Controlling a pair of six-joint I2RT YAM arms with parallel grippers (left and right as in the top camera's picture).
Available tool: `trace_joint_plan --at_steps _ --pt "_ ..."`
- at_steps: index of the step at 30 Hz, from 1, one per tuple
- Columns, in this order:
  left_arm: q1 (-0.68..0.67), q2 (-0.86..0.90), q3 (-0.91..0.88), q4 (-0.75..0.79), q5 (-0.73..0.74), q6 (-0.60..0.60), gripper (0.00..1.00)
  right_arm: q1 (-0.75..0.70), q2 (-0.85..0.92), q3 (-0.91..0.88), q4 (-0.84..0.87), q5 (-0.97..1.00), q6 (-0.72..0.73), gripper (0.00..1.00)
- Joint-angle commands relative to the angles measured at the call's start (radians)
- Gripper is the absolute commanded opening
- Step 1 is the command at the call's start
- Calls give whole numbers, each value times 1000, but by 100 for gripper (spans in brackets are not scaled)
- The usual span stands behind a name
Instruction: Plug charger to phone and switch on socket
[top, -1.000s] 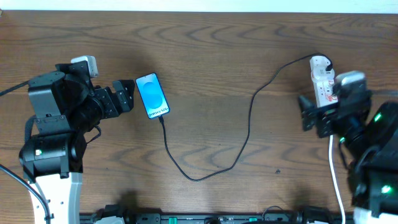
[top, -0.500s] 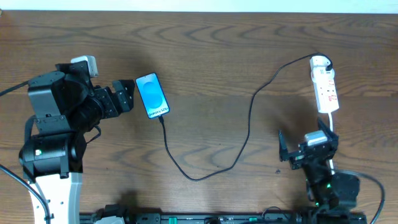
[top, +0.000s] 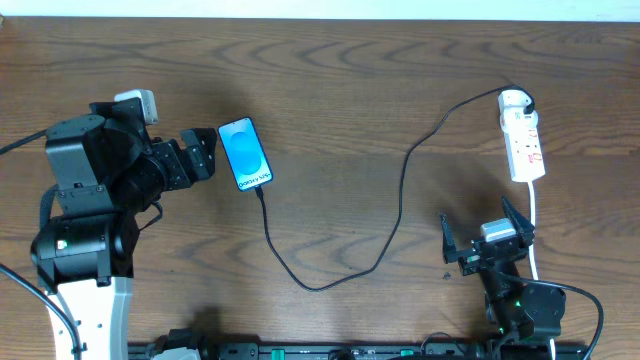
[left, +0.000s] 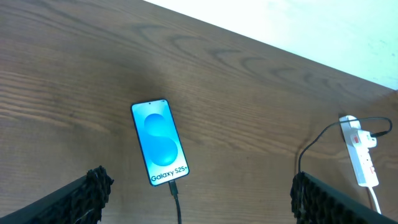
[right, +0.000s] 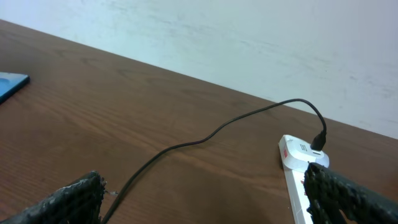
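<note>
The phone (top: 245, 153) lies flat at the left of the table, blue screen up; it also shows in the left wrist view (left: 159, 141). The black charger cable (top: 330, 280) has its tip in the phone's lower end and loops right to the white power strip (top: 523, 148), where its plug sits in the far end (right: 318, 140). My left gripper (top: 200, 153) is open and empty just left of the phone. My right gripper (top: 485, 238) is open and empty, low at the front right, well short of the strip.
The strip's white cord (top: 537, 235) runs toward the front edge beside my right arm. A pale wall (right: 249, 37) stands behind the table's far edge. Bare wood table (top: 350, 90) lies between the phone and the strip.
My right arm has pulled back from the power strip toward the front edge and folded low. The left arm, phone and cable have not moved.
</note>
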Motion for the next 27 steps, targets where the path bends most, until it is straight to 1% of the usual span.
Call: trace_joint_plan --at_steps 1,12,15,18,20,23,27 --pt "4 1 1 0 -2 20 94 9 -8 -6 0 4 -2 99" --pt "4 1 1 0 -4 20 94 9 -8 -6 0 4 -2 99" --pt "4 -8 1 5 -53 20 94 9 -8 -6 0 4 -2 99" --pt "-10 -69 -30 19 -98 21 94 9 -8 -6 0 4 -2 99" --pt "-23 -124 -86 79 -131 24 94 9 -8 -6 0 4 -2 99" --pt "-53 -283 -275 301 -148 75 94 9 -8 -6 1 4 -2 99" --pt "-72 -439 -471 492 -148 134 94 9 -8 -6 0 4 -2 99"
